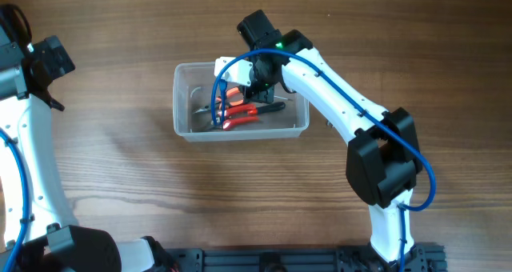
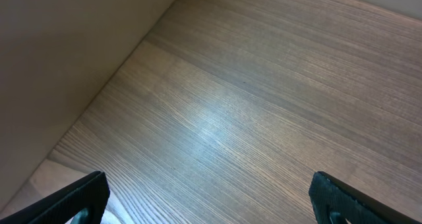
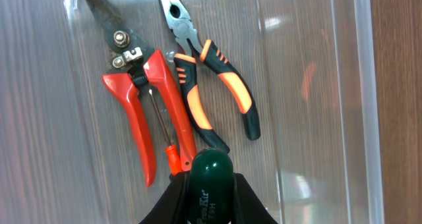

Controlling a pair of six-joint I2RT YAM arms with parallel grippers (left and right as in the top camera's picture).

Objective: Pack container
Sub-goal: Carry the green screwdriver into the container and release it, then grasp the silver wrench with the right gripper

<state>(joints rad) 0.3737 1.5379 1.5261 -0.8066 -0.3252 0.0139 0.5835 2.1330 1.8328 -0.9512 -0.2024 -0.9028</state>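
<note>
Looking down from above, the container (image 1: 178,104) sits mid-bench, a little toward the far edge, its long side running left to right. The right gripper (image 1: 258,84) hangs over its middle, the arm reaching in from the near right corner. Red handles show through the plastic beneath it. The left gripper (image 1: 50,64) waits by the left edge, well apart from the tub and in nobody's way.

The left wrist view shows only bare table (image 2: 250,105) between its fingertips, which stand wide apart with nothing held.

From the right wrist, the gripper (image 3: 210,204) looks clamped on the green handle of a screwdriver (image 3: 211,171). Another screwdriver, a red-handled one, lies between the red handles of the shears (image 3: 135,118). Orange-and-black pliers (image 3: 221,85) lie just beside the shears, touching them near the pivot. Bare tub floor stretches from there to the clear wall (image 3: 359,85).

The step, I'd judge, is laying the screwdriver down with the others. I cannot tell whether the handle already rests on the floor, so it should be lowered gently until it does. The jaws should then part only a little, and the gripper should lift straight up. A shears handle and a pliers handle end right by the green grip. A sideways pull could drag either tool, or shove the light tub along the bench.
</note>
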